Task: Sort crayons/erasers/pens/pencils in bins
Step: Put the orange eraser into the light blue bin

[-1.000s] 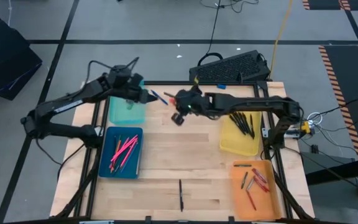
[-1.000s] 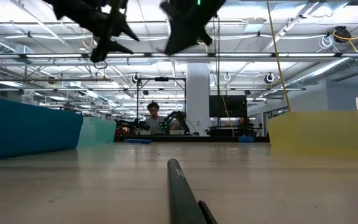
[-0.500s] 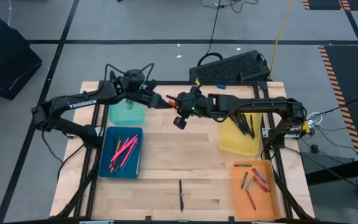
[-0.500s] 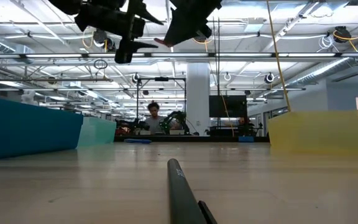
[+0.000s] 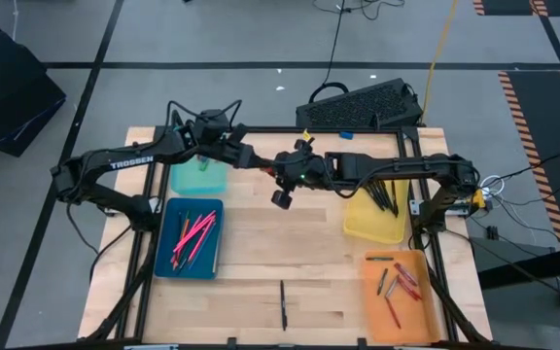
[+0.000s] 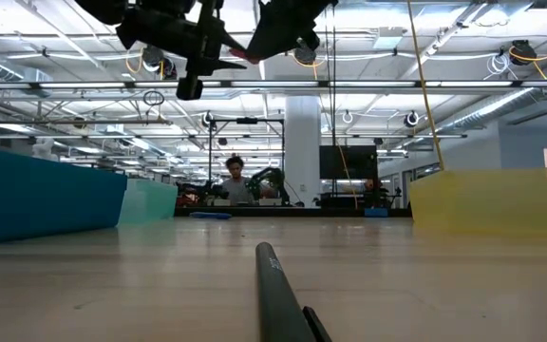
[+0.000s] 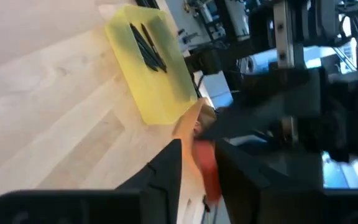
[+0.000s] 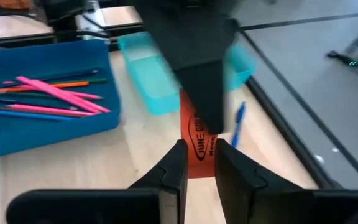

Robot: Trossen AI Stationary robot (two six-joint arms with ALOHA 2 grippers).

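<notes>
Overhead, four bins sit on the table (image 5: 261,243): a teal bin (image 5: 199,177) at the far left, a dark blue bin (image 5: 189,239) in front of it, a yellow bin (image 5: 373,216) at the far right and an orange bin (image 5: 396,282) in front of that. The dark blue one holds a loose bundle of long pink sticks (image 5: 193,236) with a few other thin ones, too tangled to count. The yellow one holds several black sticks (image 5: 380,192), and the orange one a handful of short red and green crayons (image 5: 397,285). One black pen (image 5: 283,303) lies alone on the bare wood near the front edge; a blue pen (image 8: 237,122) lies beside the teal bin.

Between the two arms, above the far middle of the table, hangs one orange-red crayon (image 8: 197,142), a short thick stick with a printed paper wrapper. The right gripper (image 8: 196,155) has its fingers closed on one end of it. The left gripper (image 7: 194,165) meets it from the opposite side, its fingers narrowed around the other end (image 7: 204,163), but not yet closed on it, so only the right one grips the crayon in mid-air, well clear of every bin, nearest the teal one
</notes>
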